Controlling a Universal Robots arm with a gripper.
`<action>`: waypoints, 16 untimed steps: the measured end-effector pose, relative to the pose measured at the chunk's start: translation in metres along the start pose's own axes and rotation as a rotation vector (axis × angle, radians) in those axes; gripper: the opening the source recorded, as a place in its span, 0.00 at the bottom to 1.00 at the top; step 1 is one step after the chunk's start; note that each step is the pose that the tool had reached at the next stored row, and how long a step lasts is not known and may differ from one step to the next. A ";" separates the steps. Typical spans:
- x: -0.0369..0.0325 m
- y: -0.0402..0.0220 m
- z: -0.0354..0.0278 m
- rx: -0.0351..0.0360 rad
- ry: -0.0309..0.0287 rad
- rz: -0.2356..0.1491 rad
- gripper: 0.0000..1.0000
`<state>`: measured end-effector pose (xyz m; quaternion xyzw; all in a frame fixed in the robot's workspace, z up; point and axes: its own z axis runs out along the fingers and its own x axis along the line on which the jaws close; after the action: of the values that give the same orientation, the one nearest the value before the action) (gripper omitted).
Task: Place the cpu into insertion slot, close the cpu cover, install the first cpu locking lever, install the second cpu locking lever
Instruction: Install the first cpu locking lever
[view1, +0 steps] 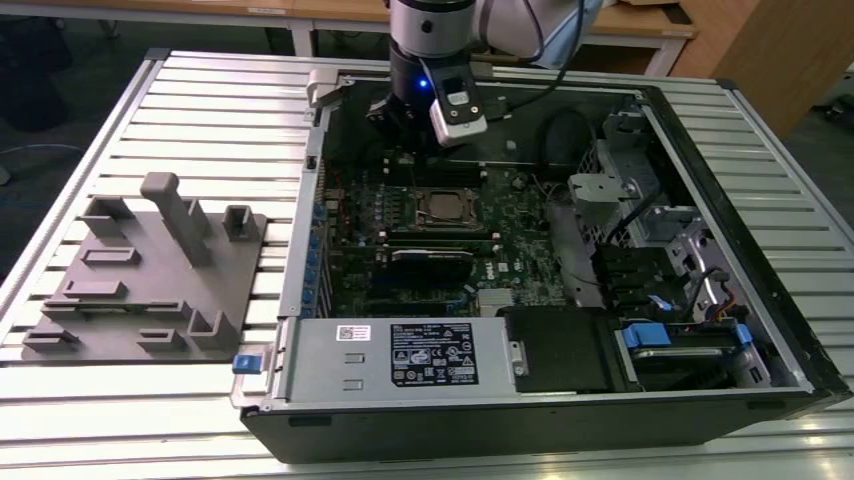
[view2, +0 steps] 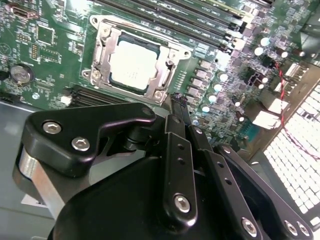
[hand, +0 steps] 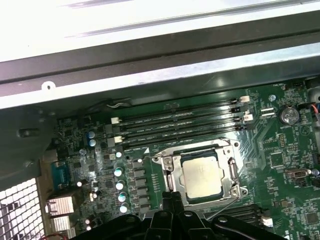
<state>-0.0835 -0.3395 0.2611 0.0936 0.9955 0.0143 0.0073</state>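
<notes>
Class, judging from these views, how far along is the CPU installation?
Done: the cpu sits in the insertion slot, the cpu cover lying closed around it. In hand: nothing; the gripper hovers near the slot, fingers shut and empty. Left: the two locking levers, whose latching these views do not settle.

My pincer runs off the picture's edge in both wrist views, and its black bulk hides the green circuit board just behind it. In the exterior view the pincer's far end is too dark to make out, and my arm above the pincer is cut off.
</notes>
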 end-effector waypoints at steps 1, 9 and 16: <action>0.0011 -0.0002 0.0000 0.0000 0.0000 0.000 0.10; 0.0099 -0.0019 0.0003 0.0001 0.0000 0.000 0.10; 0.0171 -0.0032 0.0004 -0.0001 0.0000 0.000 0.10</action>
<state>-0.1009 -0.3395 0.2604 0.0936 0.9955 0.0143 0.0073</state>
